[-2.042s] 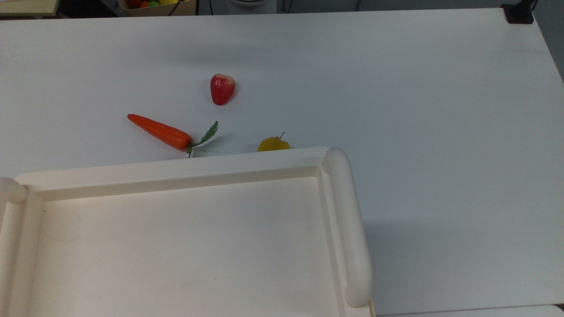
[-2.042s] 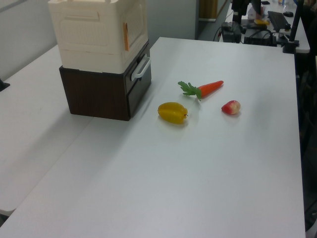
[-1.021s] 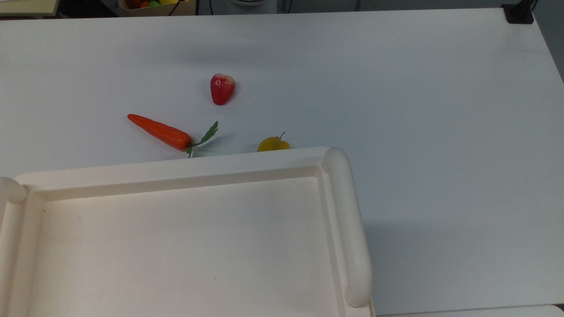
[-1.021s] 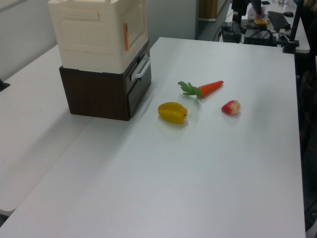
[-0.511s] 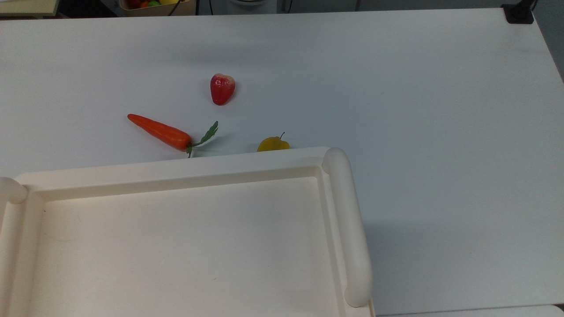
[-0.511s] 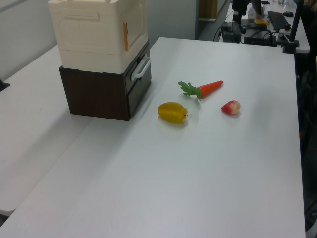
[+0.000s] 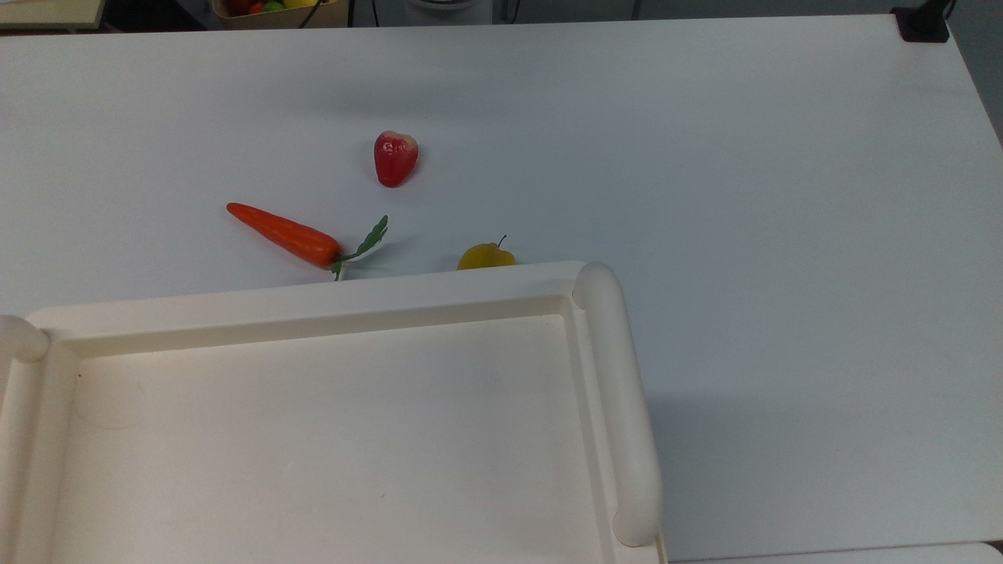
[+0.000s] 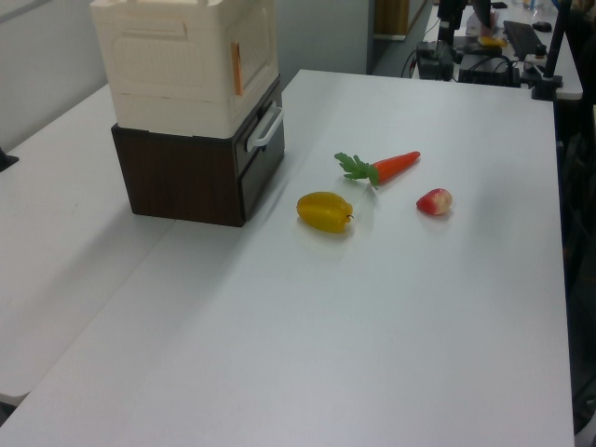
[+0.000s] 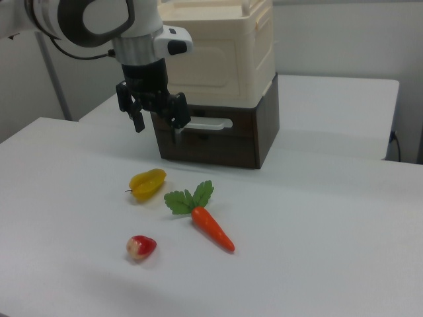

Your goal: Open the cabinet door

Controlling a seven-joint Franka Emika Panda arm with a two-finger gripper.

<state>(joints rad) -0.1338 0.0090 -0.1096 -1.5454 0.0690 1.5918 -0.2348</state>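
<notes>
The cream cabinet (image 9: 218, 53) stands on a dark brown drawer base (image 9: 218, 142) at the back of the white table. Its door (image 9: 211, 66) is the flat front panel above the drawer's white handle (image 9: 208, 123), and it lies shut, flush with the body. In the left view the door (image 8: 257, 51) faces right, with an orange strip (image 8: 236, 68) at its edge. My gripper (image 9: 157, 127) hangs open in front of the cabinet's lower left corner in the right view, just left of the handle, holding nothing. The top view looks down on the cabinet's tray-like top (image 7: 313, 307).
On the table in front of the cabinet lie a yellow fruit (image 9: 147, 183), a carrot with green leaves (image 9: 210, 226) and a red fruit (image 9: 141, 247). The same three are the yellow fruit (image 8: 324, 212), carrot (image 8: 391, 166) and red fruit (image 8: 434, 201).
</notes>
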